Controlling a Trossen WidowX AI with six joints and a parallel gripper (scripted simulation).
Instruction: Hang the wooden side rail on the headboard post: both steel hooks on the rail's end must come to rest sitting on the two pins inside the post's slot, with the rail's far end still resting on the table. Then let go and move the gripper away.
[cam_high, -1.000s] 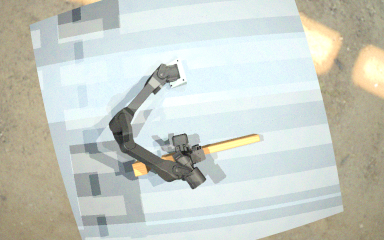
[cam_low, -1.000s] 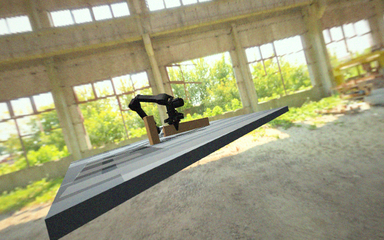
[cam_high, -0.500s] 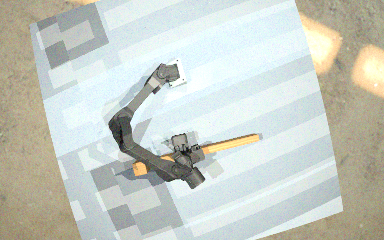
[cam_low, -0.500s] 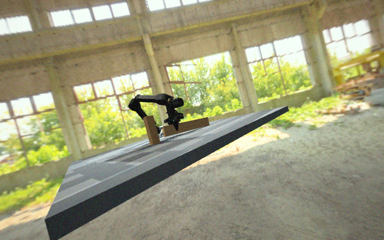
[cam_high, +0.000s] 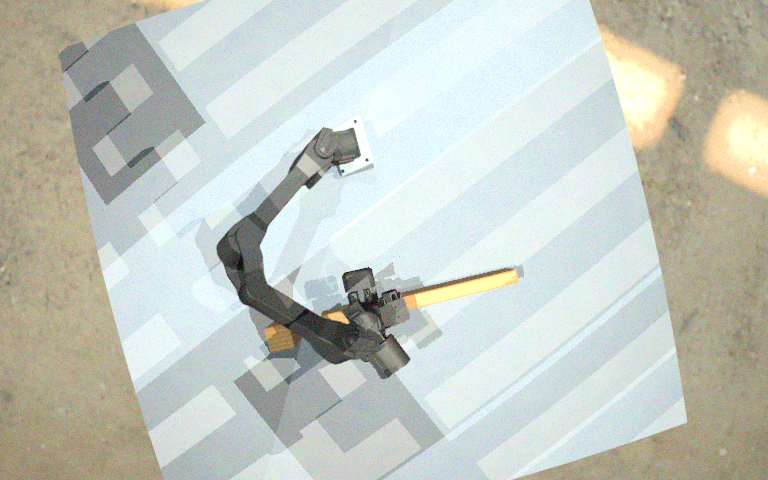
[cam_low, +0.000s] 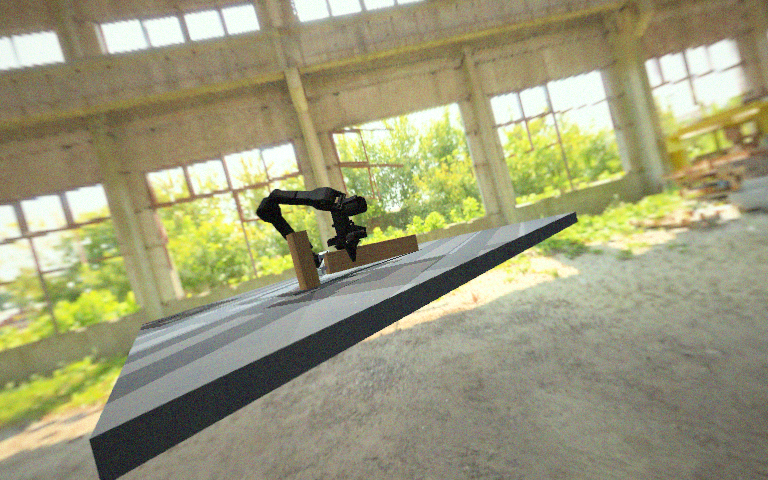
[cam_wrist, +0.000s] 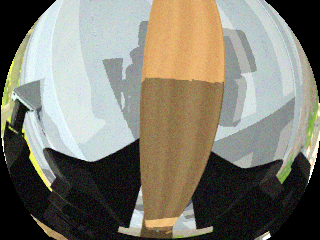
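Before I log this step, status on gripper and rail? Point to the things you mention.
Jaws shut on rail (cam_high: 464, 289) (cam_low: 385, 249) (cam_wrist: 182, 120). Post (cam_high: 281, 337) (cam_low: 304, 260) upright. Hooks, pins unseen; seating unconfirmed.

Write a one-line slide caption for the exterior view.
The gripper grips the wooden side rail beside the upright headboard post on the table.

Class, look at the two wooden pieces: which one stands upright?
The headboard post: the short block stands on end, whereas the long side rail runs lengthwise, clamped in the end effector.
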